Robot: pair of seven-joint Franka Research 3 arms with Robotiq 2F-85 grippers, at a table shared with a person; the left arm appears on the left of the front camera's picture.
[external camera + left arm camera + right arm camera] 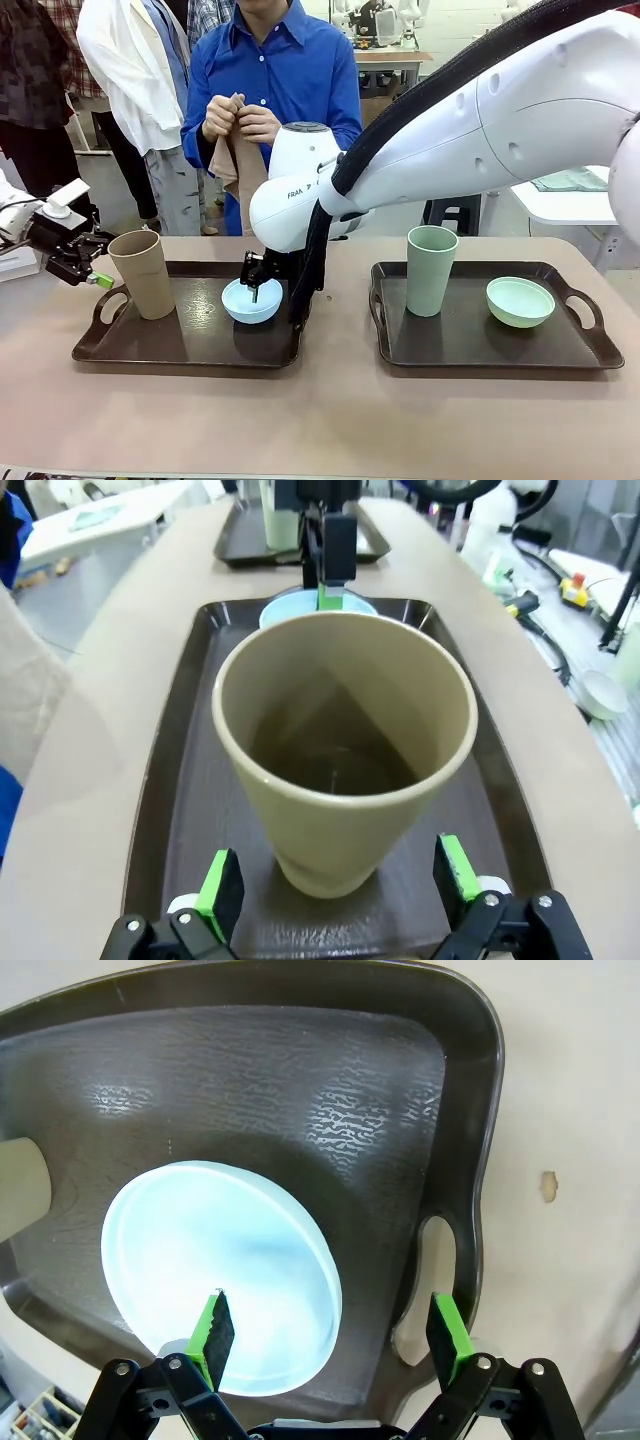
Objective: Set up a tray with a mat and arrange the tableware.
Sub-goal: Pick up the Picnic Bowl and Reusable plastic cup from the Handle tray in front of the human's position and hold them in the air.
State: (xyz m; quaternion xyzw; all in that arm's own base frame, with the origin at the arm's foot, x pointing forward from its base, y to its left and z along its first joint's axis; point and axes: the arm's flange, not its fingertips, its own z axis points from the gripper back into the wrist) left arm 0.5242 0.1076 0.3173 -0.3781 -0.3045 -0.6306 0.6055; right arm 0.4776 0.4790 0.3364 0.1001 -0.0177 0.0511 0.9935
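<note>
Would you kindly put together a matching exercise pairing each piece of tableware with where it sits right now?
1. tan cup
2. light blue bowl
3. pale green cup
4. pale green bowl

a. right tray, by its right handle
b. left tray, under the right gripper
c. left tray, by its left handle
d. right tray, left part

Pairs: 1-c, 2-b, 3-d, 4-a

Left arm [22,215]: enters low from the left edge, wrist level and pointing inward.
Left gripper [98,277]: jaws spread wide, green pads [221,878] far apart.
Right arm [500,110]: stretches across the middle, wrist bent downward.
Right gripper [256,283]: pointing down, jaws wide apart.
Person's hands [240,120]: raised together at the chest.
</note>
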